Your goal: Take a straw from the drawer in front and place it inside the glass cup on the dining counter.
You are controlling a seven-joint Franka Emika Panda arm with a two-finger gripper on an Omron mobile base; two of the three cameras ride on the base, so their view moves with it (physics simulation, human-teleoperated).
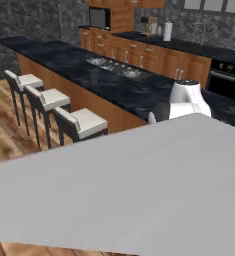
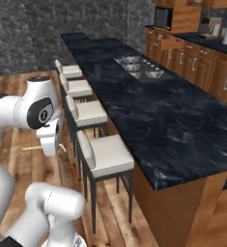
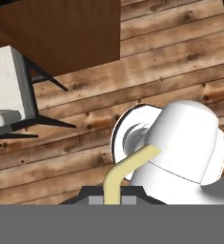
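free: your widest open stretch is the bare near end of the dining counter [image 2: 182,140] | blocked: four stools [image 2: 103,157] line its near edge, seats tucked close, narrow gaps between | mid-counter: shiny cooktop burners crowd the top | low: open wood floor [image 2: 28,164] left of the stools

Here's the arm [image 2: 18,116]: glossy white rounded shells, thick tube-like segments joined by fat cylindrical joints. A black band rings the upper joint, and its round dark end cap [image 2: 41,114] carries a small pale mark. Lower down, another bulbous white elbow [image 2: 54,205] with dark trim at its base. No cables showing.
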